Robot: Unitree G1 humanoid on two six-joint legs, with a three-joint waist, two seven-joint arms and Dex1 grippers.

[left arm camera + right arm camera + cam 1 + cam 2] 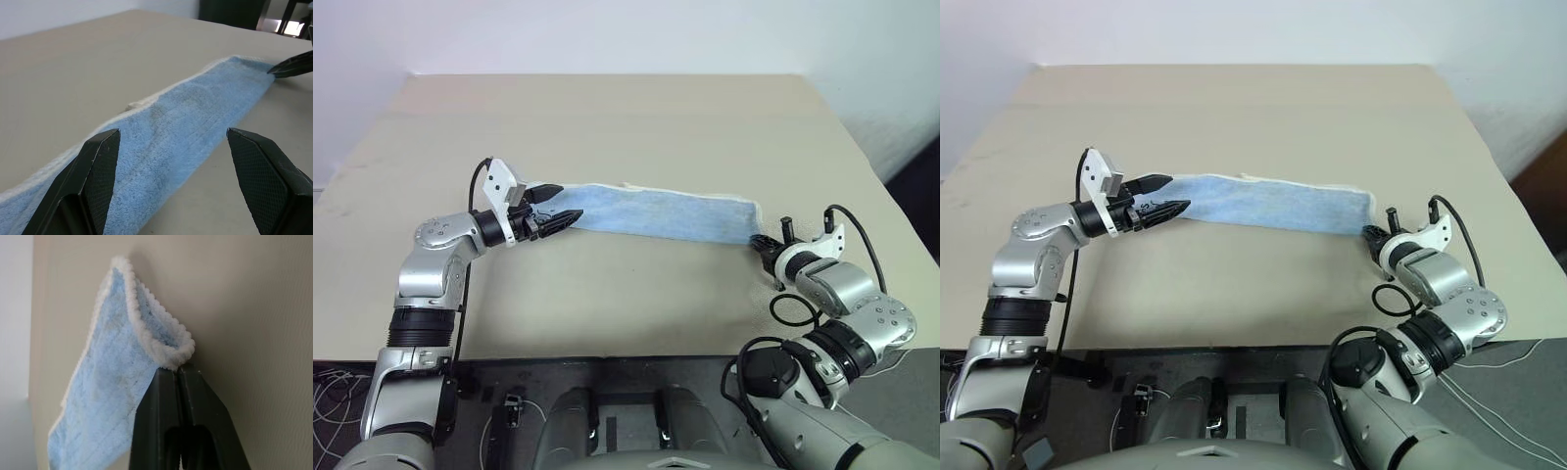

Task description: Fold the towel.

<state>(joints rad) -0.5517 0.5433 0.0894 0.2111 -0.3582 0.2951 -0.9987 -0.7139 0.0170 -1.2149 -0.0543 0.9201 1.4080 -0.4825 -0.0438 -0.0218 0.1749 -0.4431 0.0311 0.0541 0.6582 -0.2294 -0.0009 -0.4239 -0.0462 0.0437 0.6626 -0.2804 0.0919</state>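
1. Black and pressed together, the two fingers of your right gripper (pixel 168 377) are clamped on the white-edged end of the small light blue terry towel (pixel 656 212); the pinch sits at the very end of the cloth, which I judge gives you a hold for carrying that end over.
2. The towel lies as a long narrow strip, already doubled lengthwise, across the middle of the beige table (pixel 607 117), running from one gripper to the other.
3. Your left gripper (pixel 556 208) has its jaws spread, held above the towel's other end with the cloth lying loose beneath them, not pinched. That looks like a stance ready to close.
4. The right end's underside is hidden behind the fingers, and you cannot make out the loop tag or dark mark.
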